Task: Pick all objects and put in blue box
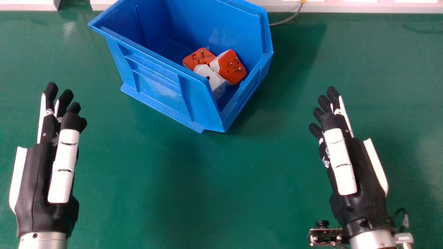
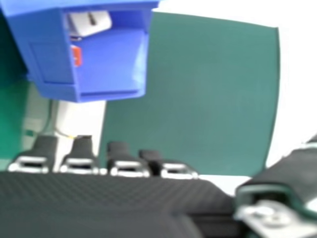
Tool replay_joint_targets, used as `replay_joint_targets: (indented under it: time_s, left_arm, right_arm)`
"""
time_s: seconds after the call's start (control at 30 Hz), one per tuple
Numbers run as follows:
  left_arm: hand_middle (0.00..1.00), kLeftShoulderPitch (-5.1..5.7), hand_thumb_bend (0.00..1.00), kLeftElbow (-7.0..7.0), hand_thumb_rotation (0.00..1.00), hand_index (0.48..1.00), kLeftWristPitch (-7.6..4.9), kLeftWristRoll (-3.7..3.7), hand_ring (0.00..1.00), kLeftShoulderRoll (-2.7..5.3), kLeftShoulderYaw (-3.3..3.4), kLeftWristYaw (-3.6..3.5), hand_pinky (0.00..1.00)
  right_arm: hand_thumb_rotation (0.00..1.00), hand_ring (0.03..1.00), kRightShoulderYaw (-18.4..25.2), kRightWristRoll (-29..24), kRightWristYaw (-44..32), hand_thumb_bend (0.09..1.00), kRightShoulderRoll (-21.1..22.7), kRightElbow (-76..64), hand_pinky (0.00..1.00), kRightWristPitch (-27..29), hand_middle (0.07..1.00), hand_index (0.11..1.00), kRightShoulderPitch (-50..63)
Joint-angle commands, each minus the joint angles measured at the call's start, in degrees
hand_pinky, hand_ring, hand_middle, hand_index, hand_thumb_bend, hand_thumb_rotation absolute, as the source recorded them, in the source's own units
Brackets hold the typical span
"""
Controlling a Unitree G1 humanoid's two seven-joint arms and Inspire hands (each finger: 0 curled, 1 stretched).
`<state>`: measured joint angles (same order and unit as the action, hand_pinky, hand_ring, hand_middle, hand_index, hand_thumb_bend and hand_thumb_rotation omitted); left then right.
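At left: left hand (image 1: 36, 173), released, pointing forward, nearer the box (image 1: 155, 83). In the middle: the box, with three plugs (image 1: 232, 67) inside, toward its near right end. At right: right hand (image 1: 363, 173), also released, with the plugs ahead to its left. Likely finished, calling for no reach.

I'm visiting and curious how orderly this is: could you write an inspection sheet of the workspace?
Surface: green table, with shadows beside the box.
Job's things: blue box, upright; three plugs inside, two showing orange faces with pins, one showing white sides.
Clutter: nothing seen.
Hands: left and right over the table, fingers extended, holding nothing.
Cables: grey cable beyond the box; black lead at the right wrist.
Surroundings: white strip along the table's far edge.
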<state>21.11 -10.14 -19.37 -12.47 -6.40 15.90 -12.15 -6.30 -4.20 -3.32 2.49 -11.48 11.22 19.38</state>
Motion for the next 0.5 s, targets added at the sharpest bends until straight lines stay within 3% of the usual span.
replay_joint_targets:
  time_s: [0.0, 0.07, 0.13, 0.27, 0.37, 0.47]
  left_arm:
    - [0.99, -0.69, 0.55, 0.33, 0.94, 1.000, -2.44, -1.20, 0.97, -1.31, 1.15, -1.02, 0.96]
    - [0.98, -0.91, 0.54, 0.71, 0.94, 0.991, -2.75, -1.40, 0.97, -1.55, 1.63, -1.23, 0.96]
    - [0.97, -0.50, 0.54, -0.23, 0.95, 0.981, -2.02, -0.94, 0.96, -1.51, 1.86, -0.51, 0.95]
    - [0.98, -0.25, 0.55, -1.09, 0.98, 0.991, -0.91, -1.21, 0.96, -1.87, 2.26, -0.03, 0.95]
    - [0.98, -0.36, 0.56, -1.53, 0.99, 0.995, -0.05, -1.56, 0.97, -2.52, 2.52, -0.25, 0.96]
    - [0.98, -0.88, 0.57, -1.56, 0.99, 0.997, -0.06, -1.27, 0.98, -2.72, 2.72, -0.08, 0.96]
  right_arm:
    - [1.00, 1.000, 0.89, -0.73, -0.49, 0.404, -0.58, 0.22, 1.00, 2.67, 1.000, 1.000, -1.08]
    - [1.00, 1.000, 1.12, -0.95, -0.77, 0.397, -0.98, 0.93, 1.00, 3.34, 1.000, 1.000, -1.47]
    - [1.00, 1.000, 1.41, -1.65, -1.35, 0.387, -1.36, 1.63, 1.00, 4.05, 1.000, 1.000, -1.84]
    - [1.00, 1.000, 2.18, -1.45, -1.60, 0.382, -1.91, 2.60, 1.00, 4.76, 1.000, 1.000, -2.23]
    - [1.00, 1.000, 2.66, -1.16, -1.61, 0.385, -2.24, 3.43, 1.00, 5.52, 1.000, 1.000, -2.43]
    - [1.00, 1.000, 2.95, -0.66, -1.34, 0.389, -2.56, 4.06, 1.00, 6.15, 1.000, 1.000, -2.82]
